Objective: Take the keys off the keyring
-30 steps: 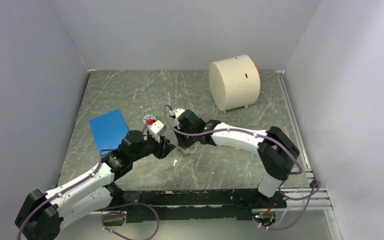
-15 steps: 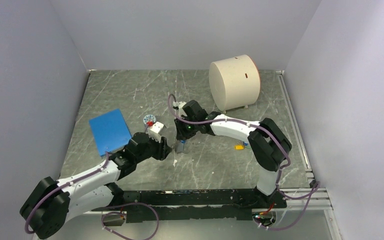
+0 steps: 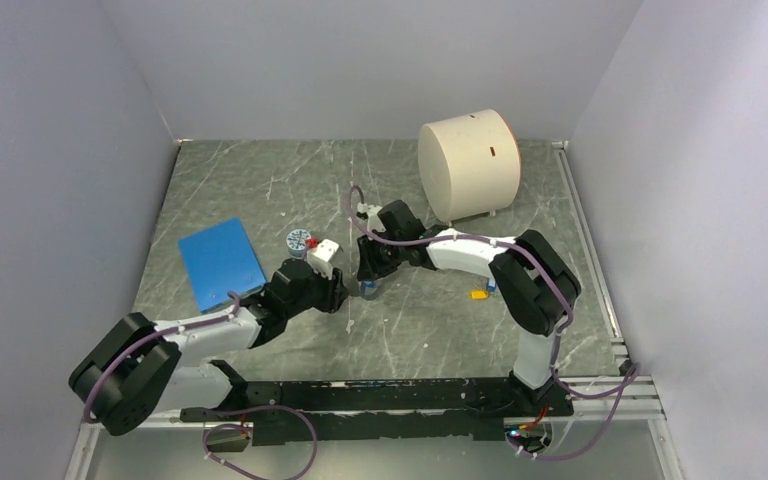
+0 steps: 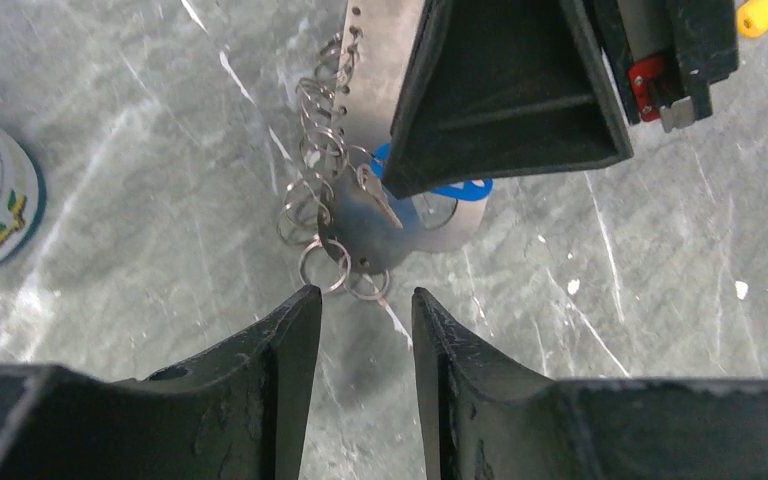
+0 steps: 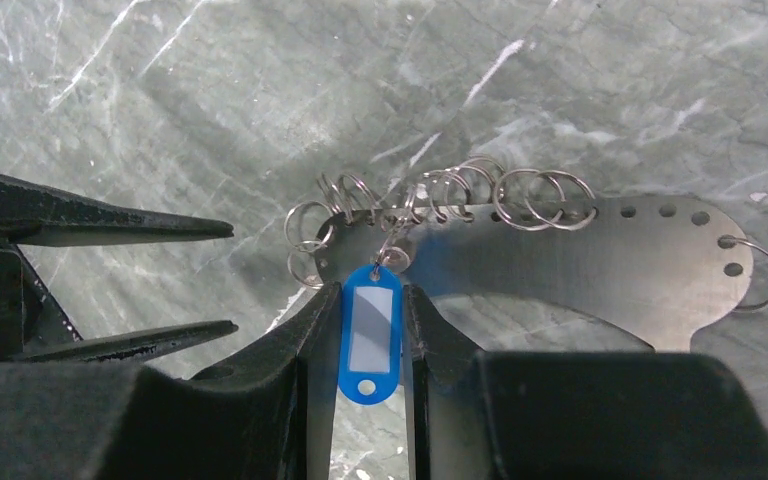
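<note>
- Keyring (image 5: pixel 600 260), a flat grey metal plate with punched holes and many small split rings along one edge: flat on the table (image 3: pixel 440 330), near its middle, between both grippers.
- Long axis from 9 to 3 o'clock in the right wrist view; ringed edge toward 12 o'clock, most crowded end toward 9 o'clock.
- Blue key tag (image 5: pixel 370 335): hooked on a ring near that 9 o'clock end, pointing to 6 o'clock, so across the plate's long axis.
- Right gripper (image 5: pixel 372 300): almost closed, pinching the tag by its two long edges; the nearer arm to the work.
- Left gripper (image 4: pixel 362 300): parted a little, nothing held, just beside the plate's end; plate at 12 o'clock from its fingertips, no contact as far as visible.
- Judged next: left to pin the plate, right to pull toward 6 o'clock along the tag; risk of dragging the whole plate.
- Yellow tag (image 3: pixel 478 294): loose, well apart at 3 o'clock in the top view.
- Small jar (image 3: pixel 299 240) and blue pad (image 3: pixel 220 258): at about 10 o'clock.
</note>
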Controlling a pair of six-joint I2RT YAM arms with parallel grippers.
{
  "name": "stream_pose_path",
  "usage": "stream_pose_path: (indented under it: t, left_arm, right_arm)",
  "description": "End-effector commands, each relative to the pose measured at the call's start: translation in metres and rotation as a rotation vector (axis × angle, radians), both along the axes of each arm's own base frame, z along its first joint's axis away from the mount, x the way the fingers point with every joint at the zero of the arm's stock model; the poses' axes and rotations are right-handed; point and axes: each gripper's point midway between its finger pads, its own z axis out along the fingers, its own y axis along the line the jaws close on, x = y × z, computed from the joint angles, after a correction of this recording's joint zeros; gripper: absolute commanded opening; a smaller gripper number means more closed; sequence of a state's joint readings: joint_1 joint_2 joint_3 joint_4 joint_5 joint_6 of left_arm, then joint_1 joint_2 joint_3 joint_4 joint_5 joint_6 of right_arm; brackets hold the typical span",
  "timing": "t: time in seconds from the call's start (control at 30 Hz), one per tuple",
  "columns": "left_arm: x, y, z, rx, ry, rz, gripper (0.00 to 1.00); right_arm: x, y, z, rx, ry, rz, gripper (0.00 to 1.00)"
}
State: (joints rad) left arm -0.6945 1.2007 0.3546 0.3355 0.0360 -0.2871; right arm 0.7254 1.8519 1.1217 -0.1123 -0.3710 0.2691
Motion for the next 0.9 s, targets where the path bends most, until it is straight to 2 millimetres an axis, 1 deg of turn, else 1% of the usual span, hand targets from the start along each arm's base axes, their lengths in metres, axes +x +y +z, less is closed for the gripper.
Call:
stream_pose_path:
  t: [0.0, 0.07, 0.17, 0.33, 0.67, 0.77, 0.87]
  left_arm:
    - [0.029, -0.014, 0.029, -0.026, -0.177, -0.014, 0.44]
    - [0.036, -0.017, 0.030, -0.018, -0.226, -0.025, 0.44]
    - [0.043, -0.020, 0.025, -0.001, -0.266, -0.040, 0.44]
    - [0.047, -0.031, 0.021, 0.014, -0.318, -0.112, 0.44]
    - [0.048, -0.029, 0.019, 0.070, -0.405, -0.185, 0.44]
    - [0.045, -0.034, 0.016, 0.074, -0.412, -0.224, 0.44]
    - [0.046, -0.036, 0.012, 0.066, -0.416, -0.227, 0.44]
  right_arm:
    - [0.009, 0.004, 0.015, 0.080, -0.026, -0.004, 0.00]
    - [0.009, 0.002, 0.015, 0.083, -0.025, -0.007, 0.00]
    - [0.011, -0.001, 0.017, 0.088, -0.031, -0.018, 0.00]
    - [0.013, -0.006, 0.028, 0.088, -0.065, -0.008, 0.00]
    - [0.008, -0.007, 0.047, 0.113, -0.107, 0.028, 0.00]
    - [0.006, -0.008, 0.049, 0.117, -0.108, 0.033, 0.00]
    - [0.005, -0.008, 0.050, 0.121, -0.106, 0.035, 0.00]
